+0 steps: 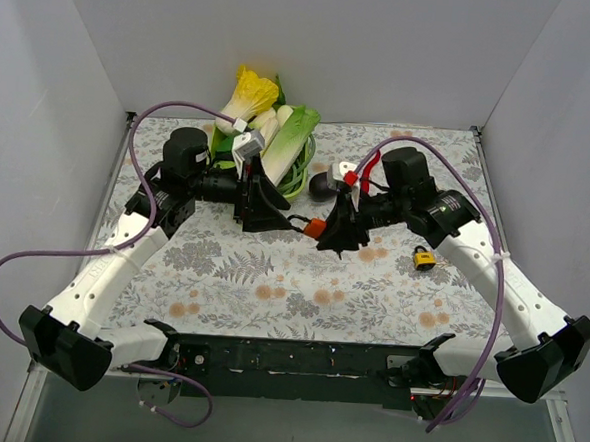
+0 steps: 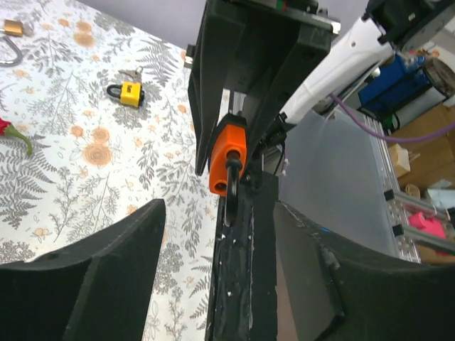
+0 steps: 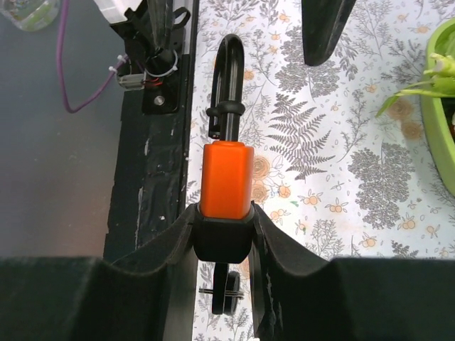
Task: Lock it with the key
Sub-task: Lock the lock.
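Near the bottom of the overhead view is the black mounting rail with both arm bases on it. Further up, over the floral tablecloth, the left gripper and the right gripper face each other near the middle. The orange padlock sits between them, at the right gripper's tips. A yellow padlock lies on the cloth just left of the right forearm, and a green basket of vegetables stands at the back.

From the left wrist I see my left fingers spread wide with nothing between them. Ahead, the right gripper pinches the orange padlock up off the cloth, with its black shackle pointing toward me.

From the right wrist, the right fingers clamp the orange body on both sides, and the shackle points away toward a left fingertip at the top. I cannot tell whether the shackle is latched. A small metal ring shows beneath the body, but I cannot tell whether a key hangs there.
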`<state>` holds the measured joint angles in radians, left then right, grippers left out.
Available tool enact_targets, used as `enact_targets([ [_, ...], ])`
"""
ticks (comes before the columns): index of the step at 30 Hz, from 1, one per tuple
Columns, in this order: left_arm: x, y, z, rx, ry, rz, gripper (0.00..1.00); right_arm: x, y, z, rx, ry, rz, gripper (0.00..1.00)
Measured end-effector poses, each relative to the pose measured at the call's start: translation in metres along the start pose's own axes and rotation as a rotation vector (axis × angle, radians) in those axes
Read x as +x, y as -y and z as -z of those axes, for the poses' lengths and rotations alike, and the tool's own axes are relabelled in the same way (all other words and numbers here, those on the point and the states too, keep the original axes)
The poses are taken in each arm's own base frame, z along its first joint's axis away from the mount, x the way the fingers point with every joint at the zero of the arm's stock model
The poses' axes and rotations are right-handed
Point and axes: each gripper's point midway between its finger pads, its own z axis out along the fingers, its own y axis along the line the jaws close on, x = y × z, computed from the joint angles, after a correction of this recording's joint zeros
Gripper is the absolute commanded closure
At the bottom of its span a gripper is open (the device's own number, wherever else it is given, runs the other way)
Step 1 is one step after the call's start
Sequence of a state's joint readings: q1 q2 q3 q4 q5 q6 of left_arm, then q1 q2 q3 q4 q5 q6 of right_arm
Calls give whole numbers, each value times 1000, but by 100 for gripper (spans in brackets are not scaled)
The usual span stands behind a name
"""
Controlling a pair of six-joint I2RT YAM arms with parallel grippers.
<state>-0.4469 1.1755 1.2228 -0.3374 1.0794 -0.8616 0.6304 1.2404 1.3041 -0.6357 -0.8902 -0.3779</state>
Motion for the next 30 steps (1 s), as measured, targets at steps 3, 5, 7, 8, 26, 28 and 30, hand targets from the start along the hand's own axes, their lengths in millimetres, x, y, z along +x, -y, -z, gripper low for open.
enact_targets([
  [3, 9, 1, 1, 23, -42, -29, 47, 1, -5, 0, -32, -10, -8, 99],
  [5, 15, -2, 1, 27, -61, -40, 49, 3, -8, 0, -50, -17, -14, 99],
  [7, 19, -5, 0, 26, -76, -49, 54, 4, -10, 0, -66, -24, -23, 99],
  [8, 21, -6, 0, 27, -82, -54, 56, 5, -10, -1, -72, -27, -27, 99],
  [26, 33, 4, -10, 79, -129, -92, 100, 13, -4, -3, -60, -60, -45, 99],
  [28, 33, 3, -11, 78, -129, -84, 100, 13, -3, -3, -55, -62, -44, 99],
  [30, 32, 2, -12, 74, -127, -76, 100, 13, -3, -3, -57, -62, -44, 99],
])
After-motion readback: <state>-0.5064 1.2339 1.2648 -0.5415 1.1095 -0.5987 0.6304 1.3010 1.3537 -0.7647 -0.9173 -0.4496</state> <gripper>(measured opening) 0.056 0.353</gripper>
